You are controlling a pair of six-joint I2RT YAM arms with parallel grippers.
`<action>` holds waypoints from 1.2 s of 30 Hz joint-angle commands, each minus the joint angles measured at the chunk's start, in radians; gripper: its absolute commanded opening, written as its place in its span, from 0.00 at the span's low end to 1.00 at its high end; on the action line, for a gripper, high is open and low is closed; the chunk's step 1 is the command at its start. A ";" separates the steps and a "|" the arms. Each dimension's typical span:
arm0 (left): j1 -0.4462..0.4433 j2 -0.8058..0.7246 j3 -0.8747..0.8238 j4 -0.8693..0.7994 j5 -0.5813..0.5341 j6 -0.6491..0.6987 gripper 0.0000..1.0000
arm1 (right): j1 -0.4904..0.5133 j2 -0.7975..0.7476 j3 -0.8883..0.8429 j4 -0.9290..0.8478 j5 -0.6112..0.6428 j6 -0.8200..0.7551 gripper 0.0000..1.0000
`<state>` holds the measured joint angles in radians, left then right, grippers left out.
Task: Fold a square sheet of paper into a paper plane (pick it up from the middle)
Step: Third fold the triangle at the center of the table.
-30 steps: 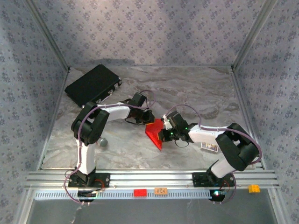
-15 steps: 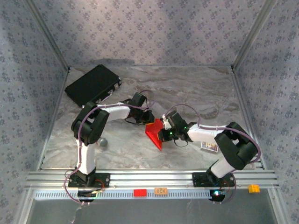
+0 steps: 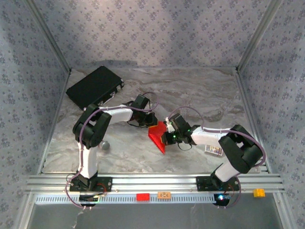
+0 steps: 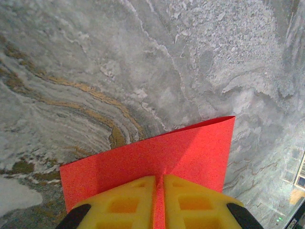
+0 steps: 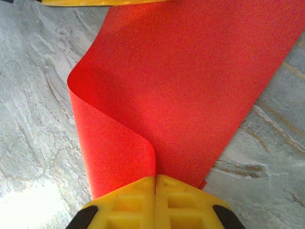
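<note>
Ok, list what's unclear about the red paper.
- Top external: the square sheet of paper is partly covered by the left gripper and right gripper; creases too small to count.
- Left wrist: its near edge is hidden behind the fingers.
- Right wrist: the frame's top cuts off its far edge.

The square sheet of paper [image 3: 157,135] sits mid-surface [image 3: 200,93], pinched at its far edge by the left fingers [image 4: 126,202] and at its right edge by the right fingers [image 5: 183,202]; the 2 arms bar those sides. Beyond the paper, bare marble runs to the back wall. Far left of it, the black case [image 3: 94,86] takes the corner. Near left sits a small grey round object [image 3: 104,144]. Right of the paper, past the arm, lies a small card [image 3: 214,150]. In front, the strip to the metal rail [image 3: 152,181] is open.
</note>
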<state>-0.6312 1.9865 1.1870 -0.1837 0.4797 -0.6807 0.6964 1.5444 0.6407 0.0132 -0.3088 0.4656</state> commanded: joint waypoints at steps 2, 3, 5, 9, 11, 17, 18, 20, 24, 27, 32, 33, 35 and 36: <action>-0.006 0.011 -0.010 -0.044 -0.020 0.003 0.12 | 0.009 0.019 0.017 -0.033 0.021 -0.016 0.00; -0.007 0.011 -0.010 -0.044 -0.020 0.003 0.12 | 0.008 0.024 0.017 -0.032 0.022 -0.017 0.00; -0.005 0.012 -0.010 -0.045 -0.019 0.003 0.12 | 0.009 0.032 0.020 -0.027 0.018 -0.015 0.00; -0.006 0.013 -0.010 -0.044 -0.018 0.003 0.12 | 0.008 0.042 0.022 -0.023 0.017 -0.013 0.00; -0.007 0.012 -0.010 -0.046 -0.018 0.004 0.12 | 0.009 0.032 0.025 -0.029 0.018 -0.014 0.00; -0.007 0.004 -0.012 -0.048 -0.020 0.009 0.12 | 0.009 -0.019 0.029 -0.059 0.030 -0.021 0.00; -0.006 -0.001 -0.016 -0.048 -0.023 0.010 0.12 | 0.009 -0.024 0.032 -0.064 0.029 -0.021 0.00; -0.006 -0.012 -0.022 -0.044 -0.028 0.012 0.12 | 0.009 -0.030 0.039 -0.077 0.025 -0.022 0.00; -0.007 -0.032 -0.038 -0.040 -0.040 0.005 0.12 | 0.011 -0.038 0.036 -0.080 0.028 -0.018 0.00; -0.006 -0.045 -0.042 -0.042 -0.044 0.002 0.12 | 0.011 -0.038 0.021 -0.055 0.029 -0.010 0.00; -0.006 -0.041 -0.041 -0.043 -0.042 0.003 0.12 | 0.011 -0.044 0.021 -0.057 0.027 -0.014 0.00; -0.005 -0.035 -0.039 -0.046 -0.043 0.004 0.12 | 0.009 -0.043 0.021 -0.058 0.028 -0.016 0.00; -0.006 -0.029 -0.035 -0.046 -0.035 0.005 0.12 | 0.008 -0.042 0.027 -0.070 0.023 -0.021 0.00; -0.006 -0.029 -0.037 -0.044 -0.035 0.003 0.12 | 0.008 -0.044 0.027 -0.071 0.020 -0.021 0.00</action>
<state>-0.6312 1.9690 1.1660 -0.1837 0.4633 -0.6811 0.7010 1.5253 0.6575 -0.0319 -0.2977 0.4591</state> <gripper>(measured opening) 0.120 0.066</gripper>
